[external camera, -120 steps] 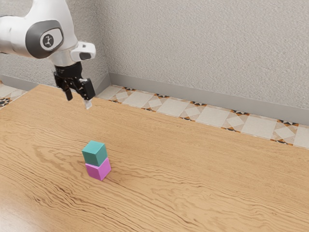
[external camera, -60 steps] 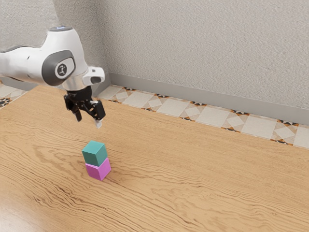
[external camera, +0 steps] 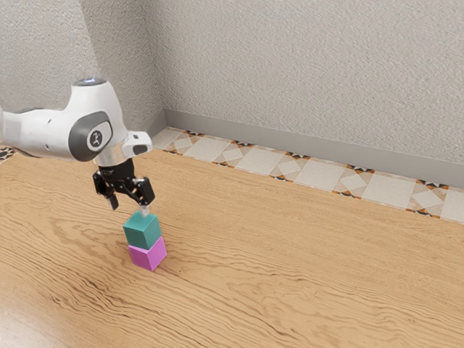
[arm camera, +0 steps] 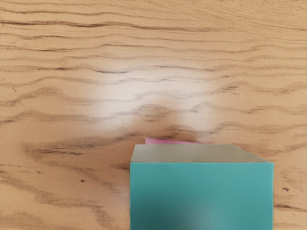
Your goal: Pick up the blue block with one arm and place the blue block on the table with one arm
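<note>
In the exterior view my gripper (external camera: 129,206) stands open just above the stack, its fingers apart with nothing between them. The blue block (external camera: 142,230), teal in colour, rests on top of a pink block (external camera: 148,254), which stands on the table (external camera: 275,268). One fingertip appears close to the blue block's top far edge; whether it touches cannot be told. Under the hand, the wrist view has the blue block (arm camera: 201,196) large and near, with a thin strip of the pink block (arm camera: 168,141) peeking out beneath it.
Wood-grained tabletop surrounds the stack. The table's far edge runs along a tiled floor strip (external camera: 319,174), with a rough grey wall (external camera: 304,72) beyond. The arm comes in from the exterior view's left.
My hand has come down, first also moving toward the exterior view's right, and is now close above the blue block. The two blocks have stayed in place.
</note>
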You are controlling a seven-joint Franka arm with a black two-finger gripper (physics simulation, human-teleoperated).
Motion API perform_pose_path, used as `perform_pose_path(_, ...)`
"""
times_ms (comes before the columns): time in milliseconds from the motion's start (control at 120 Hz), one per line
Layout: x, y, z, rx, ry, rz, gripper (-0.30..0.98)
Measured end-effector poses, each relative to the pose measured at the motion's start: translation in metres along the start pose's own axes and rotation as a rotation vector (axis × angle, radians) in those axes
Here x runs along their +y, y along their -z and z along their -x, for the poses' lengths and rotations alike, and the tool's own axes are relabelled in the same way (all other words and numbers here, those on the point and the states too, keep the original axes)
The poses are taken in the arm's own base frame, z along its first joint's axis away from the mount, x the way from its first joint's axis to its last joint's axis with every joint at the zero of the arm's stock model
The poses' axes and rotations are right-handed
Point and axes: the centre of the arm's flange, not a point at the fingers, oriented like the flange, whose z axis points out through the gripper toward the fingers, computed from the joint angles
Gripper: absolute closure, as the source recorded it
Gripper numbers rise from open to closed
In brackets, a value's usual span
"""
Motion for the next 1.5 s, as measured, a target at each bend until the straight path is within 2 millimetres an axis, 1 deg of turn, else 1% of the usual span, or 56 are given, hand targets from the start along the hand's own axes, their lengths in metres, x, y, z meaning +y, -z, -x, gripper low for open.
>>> perform_pose_path(175, 0.016, -0.011, 0.001, -0.001, -0.013, 0.011, 0.0)
perform_pose_path(250, 0.019, -0.012, 0.001, 0.001, -0.013, 0.016, 0.0)
perform_pose_path(400, 0.013, -0.017, 0.002, -0.003, 0.006, 0.02, 0.0)
perform_pose_path(500, 0.008, -0.028, 0.001, -0.017, 0.021, 0.021, 0.0)
perform_pose_path(767, 0.011, -0.053, -0.002, -0.045, 0.036, 0.028, 0.0)
perform_pose_path(850, 0.011, -0.056, -0.003, -0.048, 0.04, 0.029, 0.0)
perform_pose_path(917, 0.011, -0.058, -0.003, -0.051, 0.043, 0.032, 0.05)
perform_pose_path(1042, 0.011, -0.061, -0.003, -0.055, 0.048, 0.033, 0.31)
perform_pose_path(1108, 0.012, -0.054, -0.003, -0.044, 0.049, 0.03, 0.4)
perform_pose_path(1167, 0.014, -0.032, -0.003, -0.01, 0.045, 0.032, 0.43)
perform_pose_path(1308, 0.018, 0.017, 0.004, 0.041, 0.036, 0.033, 0.39)
perform_pose_path(1342, 0.018, 0.026, 0.007, 0.042, 0.03, 0.029, 0.38)
perform_pose_path(1383, 0.018, 0.031, 0.009, 0.035, 0.023, 0.023, 0.36)
perform_pose_path(1417, 0.016, 0.031, 0.011, 0.024, 0.019, 0.019, 0.35)
perform_pose_path(1500, -0.001, 0.02, 0.011, -0.015, 0.032, 0.007, 0.37)
